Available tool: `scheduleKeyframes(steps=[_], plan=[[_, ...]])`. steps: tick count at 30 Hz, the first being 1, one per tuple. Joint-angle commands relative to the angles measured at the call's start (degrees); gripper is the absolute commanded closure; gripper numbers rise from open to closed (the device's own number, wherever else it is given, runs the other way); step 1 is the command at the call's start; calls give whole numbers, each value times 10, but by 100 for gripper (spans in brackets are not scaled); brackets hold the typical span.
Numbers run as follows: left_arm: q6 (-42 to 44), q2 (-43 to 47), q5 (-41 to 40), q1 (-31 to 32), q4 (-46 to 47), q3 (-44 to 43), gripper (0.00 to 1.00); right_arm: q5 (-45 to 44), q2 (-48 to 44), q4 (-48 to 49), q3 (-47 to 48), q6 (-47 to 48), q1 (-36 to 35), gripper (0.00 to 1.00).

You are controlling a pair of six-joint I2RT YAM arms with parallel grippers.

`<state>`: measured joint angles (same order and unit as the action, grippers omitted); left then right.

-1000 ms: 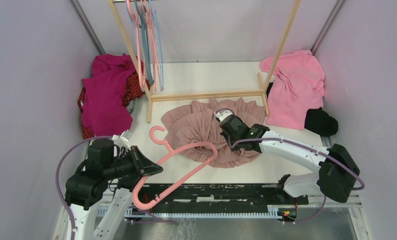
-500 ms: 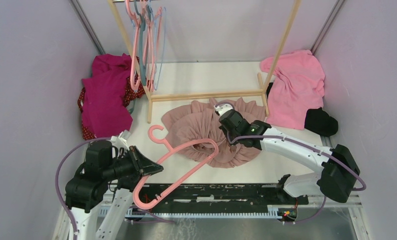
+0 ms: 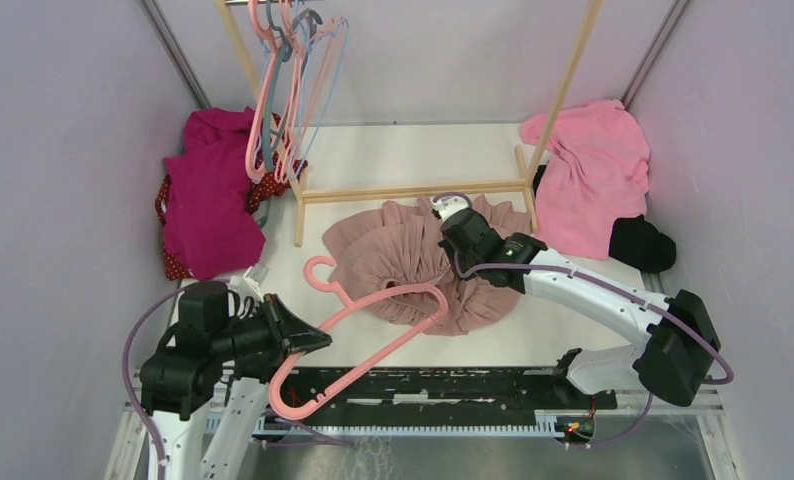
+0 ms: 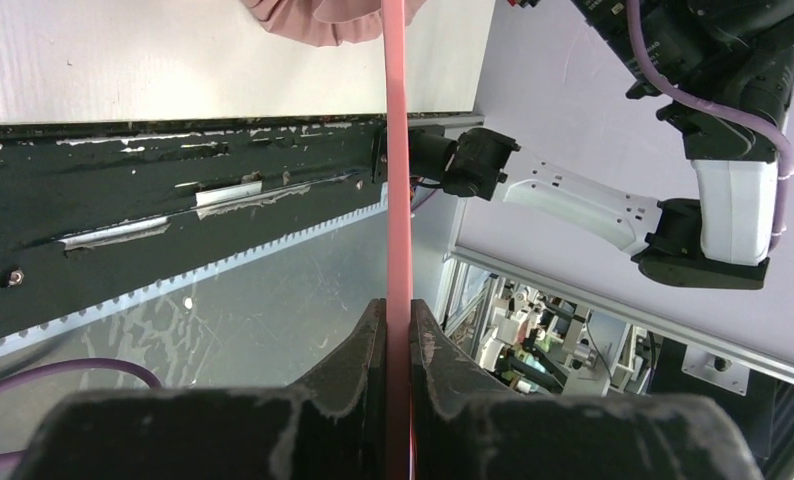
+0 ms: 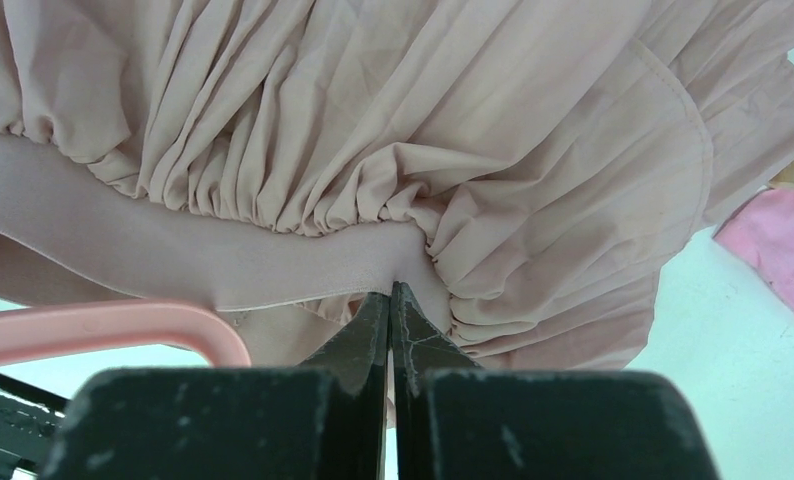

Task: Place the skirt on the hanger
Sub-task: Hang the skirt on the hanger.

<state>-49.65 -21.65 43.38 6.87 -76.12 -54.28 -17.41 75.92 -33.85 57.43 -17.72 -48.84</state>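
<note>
A dusty pink pleated skirt (image 3: 403,250) lies bunched on the white table in front of the wooden rack. My right gripper (image 3: 457,268) is shut on its waistband (image 5: 303,270), pinched at the fingertips (image 5: 390,290), and the pleats (image 5: 473,120) hang above. The pink hanger (image 3: 373,335) is held by one arm in my left gripper (image 3: 308,340), which is shut on it (image 4: 399,305). The hanger's far corner (image 5: 103,325) sits at the skirt's waist opening, just left of my right fingers. Its hook (image 3: 318,268) points to the back left.
The wooden rack (image 3: 413,188) stands behind the skirt with several hangers (image 3: 288,90) swinging on its rail. A magenta garment (image 3: 213,190) lies at the left. A pink garment (image 3: 593,175) and a black item (image 3: 641,243) lie at the right. A black strip (image 3: 453,385) runs along the near edge.
My right gripper has pulled the waistband back and up. The hanger's far corner has barely moved. The hangers on the rack have swung left.
</note>
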Motion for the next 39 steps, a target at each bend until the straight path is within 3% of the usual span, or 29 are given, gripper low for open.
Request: scheduleKeyframes(steps=[1,11,18,26,32,39], plan=[[-4,14,47,-16,19,30,97,4,-2,27,23,-5,2,99],[-26,-1,-12,-22,63,60,97,11,-38,20,3,-7,7,99],[-123,28,-90,-28,185,64,97,35,-75,7,-14,-14,7,99],[-154,63,-134,-77,290,111,97,90,-99,-5,-34,-28,7,99],[-148,73,-103,-148,347,141,97,121,-114,-7,-31,-44,3,99],[-106,53,-45,-179,319,129,97,102,-87,-13,14,-42,-8,99]])
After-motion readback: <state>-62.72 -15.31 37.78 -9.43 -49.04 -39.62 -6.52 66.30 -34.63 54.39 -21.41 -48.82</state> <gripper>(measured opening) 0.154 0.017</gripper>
